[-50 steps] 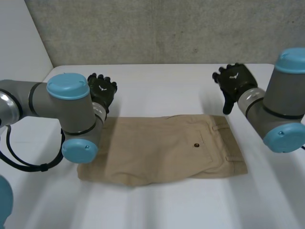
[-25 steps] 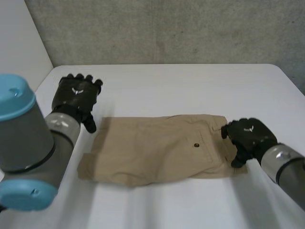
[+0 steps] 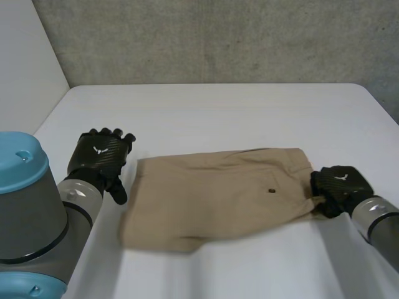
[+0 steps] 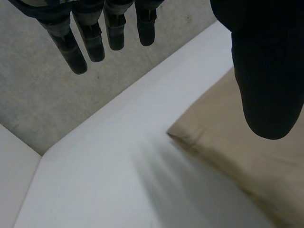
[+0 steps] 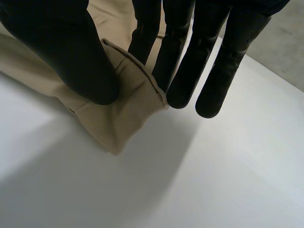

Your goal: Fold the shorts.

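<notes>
currently tan shorts [image 3: 218, 190] lie spread flat near middle of white table [image 3: 249, 112], waistband end toward right hand [image 3: 340, 187]. right hand pinches waistband edge by near corner, cloth caught between thumb and fingers, bunched up a little. left hand [image 3: 100, 159] just beside leg end of shorts, fingers straight and apart, holding nothing; thumb above cloth edge, contact unclear.
</notes>
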Motion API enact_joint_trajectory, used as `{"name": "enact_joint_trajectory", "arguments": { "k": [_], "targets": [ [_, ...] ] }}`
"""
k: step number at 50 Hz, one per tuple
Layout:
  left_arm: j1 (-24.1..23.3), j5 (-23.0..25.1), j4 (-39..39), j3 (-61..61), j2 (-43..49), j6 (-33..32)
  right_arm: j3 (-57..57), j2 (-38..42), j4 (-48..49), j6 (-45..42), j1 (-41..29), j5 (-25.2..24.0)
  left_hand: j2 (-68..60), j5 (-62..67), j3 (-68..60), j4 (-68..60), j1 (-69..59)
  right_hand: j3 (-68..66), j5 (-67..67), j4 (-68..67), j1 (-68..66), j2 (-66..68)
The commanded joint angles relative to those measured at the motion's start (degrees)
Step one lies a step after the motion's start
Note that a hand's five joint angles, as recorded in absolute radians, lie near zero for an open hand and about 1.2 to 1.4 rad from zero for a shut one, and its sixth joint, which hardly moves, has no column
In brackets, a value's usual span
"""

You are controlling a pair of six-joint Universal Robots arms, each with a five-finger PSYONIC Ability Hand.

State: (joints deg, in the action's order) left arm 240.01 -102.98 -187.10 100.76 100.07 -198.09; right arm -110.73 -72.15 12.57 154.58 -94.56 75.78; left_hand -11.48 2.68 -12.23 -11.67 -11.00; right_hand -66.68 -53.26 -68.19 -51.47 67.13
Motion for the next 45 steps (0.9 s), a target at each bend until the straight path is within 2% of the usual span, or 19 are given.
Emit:
{"name": "enact_joint_trajectory", "arguments": {
  "k": [1,5,7,9,12,14,17,22,24,25,29,34,36,37,39,40,42,45],
  "targets": [
    [0.2,-0.03,0.16,0.13,-1.81,0.16,0.08,-3.5,-2.8,-1.47,7.09,-0.37,1.48,-2.68,2.23,1.67,1.0,-13.32,-16.74,-11.81,-28.53,12.87],
    [0.46,-0.03,0.16,1.01,-3.74,0.16,0.61,-5.28,-5.62,-3.76,12.03,-1.07,1.48,-2.68,2.23,1.67,1.0,-13.32,-16.74,-11.81,-28.53,12.87],
    [0.55,0.06,0.16,1.71,-4.44,0.16,1.66,-6.07,-8.69,-7.52,16.05,-2.21,1.48,-2.68,2.23,1.67,1.0,-13.32,-16.74,-11.81,-28.53,12.87],
    [0.55,0.15,0.07,2.07,-4.71,0.16,2.63,-6.51,-10.02,-9.21,16.33,-2.48,1.48,-2.68,2.23,1.67,1.0,-13.32,-16.74,-11.81,-28.53,12.87],
    [0.46,0.06,0.07,2.24,-4.97,0.16,5.52,-8.61,-12.04,-9.65,11.52,-2.92,1.48,-2.68,2.23,1.67,1.0,-13.32,-16.74,-11.81,-28.53,12.87],
    [0.37,0.06,0.07,2.33,-4.97,0.16,9.99,-9.49,-12.65,-8.6,3.28,-2.57,1.48,-2.68,2.23,1.67,1.0,-13.32,-16.74,-11.81,-28.53,12.87],
    [0.28,-0.03,0.07,2.33,-4.97,0.25,13.08,-10.29,-13.01,-6.84,-2.28,-2.39,1.48,-2.68,2.23,1.67,1.0,-13.32,-16.74,-11.81,-28.53,12.87],
    [0.2,-0.21,0.16,2.51,-5.76,0.33,17.04,-10.38,-12.57,-5.78,-17.21,-3.71,1.48,-2.68,2.23,1.67,1.0,-13.32,-16.74,-11.81,-28.53,12.87],
    [0.2,-0.21,0.07,2.77,-6.2,0.6,17.57,-9.24,-12.04,-5.96,-22.14,-3.71,1.48,-2.68,2.23,1.67,1.0,-13.32,-16.74,-11.81,-28.53,12.87],
    [0.2,-0.21,0.07,2.86,-6.38,0.6,18.18,-6.97,-11.43,-6.13,-26.86,-4.06,1.48,-2.68,2.23,1.67,1.0,-13.32,-16.74,-11.81,-28.53,12.87],
    [0.2,-0.12,0.07,3.12,-6.64,0.77,19.24,-1.08,-11.07,-7.18,-35.84,-4.94,1.48,-2.68,2.23,1.67,1.0,-13.32,-16.74,-11.81,-28.53,12.87],
    [0.11,-0.03,0.07,3.21,-6.56,0.77,19.06,4.12,-12.13,-9.65,-40.0,-5.03,1.48,-2.68,2.23,1.67,1.0,-12.71,-16.13,-11.21,-27.92,12.26],
    [0.2,-0.03,0.07,3.21,-6.56,0.77,19.33,4.74,-12.39,-9.83,-40.27,-5.2,1.48,-2.68,2.23,1.67,1.0,9.38,5.96,10.88,-5.83,-9.83],
    [0.11,-0.03,-0.01,3.12,-6.56,0.77,19.42,4.31,-12.48,-9.74,-39.92,-5.2,1.48,-2.68,2.23,1.67,1.0,33.48,30.06,34.98,18.27,-33.92],
    [0.11,0.06,-0.1,2.77,-6.56,0.69,19.42,3.6,-11.95,-9.3,-39.91,-5.2,1.48,-2.68,2.23,1.67,1.0,52.47,49.06,53.98,37.27,-52.92],
    [0.11,0.06,-0.1,2.77,-6.56,0.69,19.33,2.99,-11.52,-9.12,-39.92,-5.38,1.48,-2.68,2.23,1.67,1.0,56.68,53.26,58.19,41.47,-57.13],
    [0.11,0.06,-0.19,2.07,-6.47,0.69,19.24,2.28,-11.07,-8.77,-39.92,-5.55,1.48,-2.68,2.23,1.67,1.0,56.68,53.26,58.19,41.47,-57.13],
    [-0.33,-0.03,-0.37,-0.2,-6.47,0.69,18.8,-6.41,-7.21,-1.41,-37.02,-5.11,1.48,-2.68,2.23,1.67,1.0,56.68,53.26,58.19,41.47,-57.13]
  ]
}}
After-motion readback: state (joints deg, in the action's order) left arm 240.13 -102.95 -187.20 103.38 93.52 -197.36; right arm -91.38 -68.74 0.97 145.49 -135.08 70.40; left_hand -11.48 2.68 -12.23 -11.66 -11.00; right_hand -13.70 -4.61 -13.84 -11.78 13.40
